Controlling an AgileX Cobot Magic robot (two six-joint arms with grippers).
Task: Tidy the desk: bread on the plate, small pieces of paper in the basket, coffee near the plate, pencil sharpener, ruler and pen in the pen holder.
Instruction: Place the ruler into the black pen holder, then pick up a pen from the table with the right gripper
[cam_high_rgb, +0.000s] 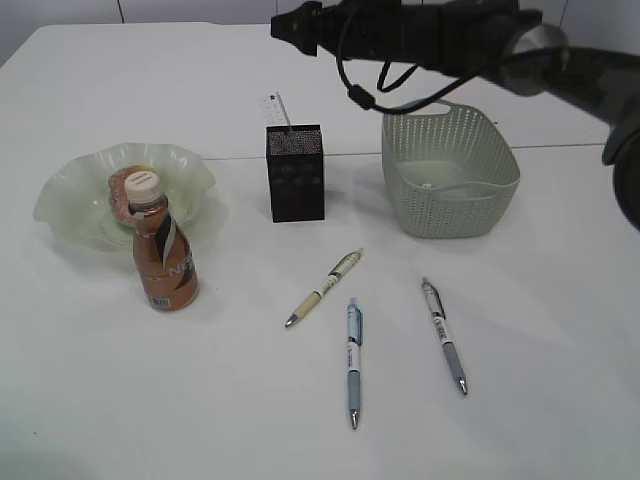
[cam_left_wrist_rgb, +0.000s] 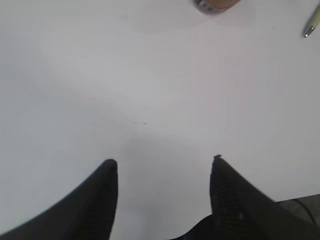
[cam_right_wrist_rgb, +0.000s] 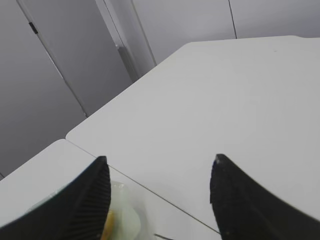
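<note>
A green glass plate (cam_high_rgb: 70, 205) at the left holds the bread (cam_high_rgb: 122, 188). The brown coffee bottle (cam_high_rgb: 165, 258) stands at the plate's front edge. A black mesh pen holder (cam_high_rgb: 295, 175) has a white ruler (cam_high_rgb: 277, 108) sticking out of it. Three pens lie on the table: a yellow-green one (cam_high_rgb: 325, 288), a blue one (cam_high_rgb: 353, 362) and a grey one (cam_high_rgb: 443, 335). The green basket (cam_high_rgb: 480, 200) stands at the right. My right gripper (cam_high_rgb: 288, 25) (cam_right_wrist_rgb: 160, 159) is open and empty, high above the pen holder. My left gripper (cam_left_wrist_rgb: 163, 161) is open over bare table. No pencil sharpener shows.
The left wrist view shows the bottle's base (cam_left_wrist_rgb: 215, 5) at the top edge and a pen tip (cam_left_wrist_rgb: 310, 29) at the top right. The right wrist view shows the plate's rim (cam_right_wrist_rgb: 127, 215) below and a table seam running past it.
</note>
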